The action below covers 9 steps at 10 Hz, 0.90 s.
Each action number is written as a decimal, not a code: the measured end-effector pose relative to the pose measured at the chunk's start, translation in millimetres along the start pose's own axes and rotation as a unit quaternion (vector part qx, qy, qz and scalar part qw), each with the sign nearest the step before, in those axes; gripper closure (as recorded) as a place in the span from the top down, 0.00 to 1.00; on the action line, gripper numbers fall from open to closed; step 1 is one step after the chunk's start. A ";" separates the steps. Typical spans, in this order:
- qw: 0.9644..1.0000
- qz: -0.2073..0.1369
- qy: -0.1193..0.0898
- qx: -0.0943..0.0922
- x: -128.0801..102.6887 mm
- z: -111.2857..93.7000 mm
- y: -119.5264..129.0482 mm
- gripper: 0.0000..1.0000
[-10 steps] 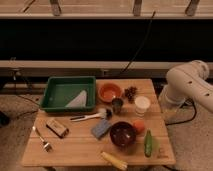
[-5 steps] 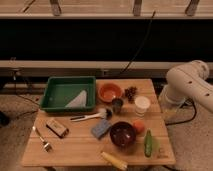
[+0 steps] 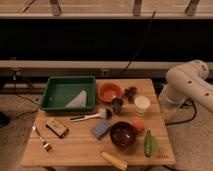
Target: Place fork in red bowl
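While the fork [image 3: 41, 138] lies diagonally at lower left, tines toward lower right, the gripper sits out of view past the white arm [image 3: 187, 85] at right, its state impossible to tell.

One raised camera looks down on the whole table [image 3: 75, 144], tool out of frame at right.

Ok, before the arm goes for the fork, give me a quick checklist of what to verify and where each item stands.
1. fork found and free: ok, lies flat at the front left of the table, nothing on it.
2. red bowl ready: ok, upright beside the green tray, looks empty.
3. Lookalikes told apart: ok, dark bowl sits nearer the front; black-handled utensil lies mid-table.
4. gripper ready: cannot tell, it is out of view; only the white arm shows at the right.
5. Fork in bowl: not ok.
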 end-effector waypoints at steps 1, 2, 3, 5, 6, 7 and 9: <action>1.000 -0.004 -0.003 0.007 -7.2 -4.5 5.6 0.65; 1.000 0.002 -0.013 0.016 -18.4 -12.0 12.2 0.65; 0.999 0.008 -0.025 0.021 -32.5 -18.8 16.2 0.65; 0.996 0.040 -0.076 0.032 -69.4 -43.5 22.5 0.65; 0.993 0.055 -0.097 0.034 -80.9 -53.1 23.1 0.65; 0.990 0.070 -0.122 0.033 -96.1 -61.7 21.2 0.65; 0.982 0.090 -0.163 0.032 -131.6 -68.6 13.4 0.65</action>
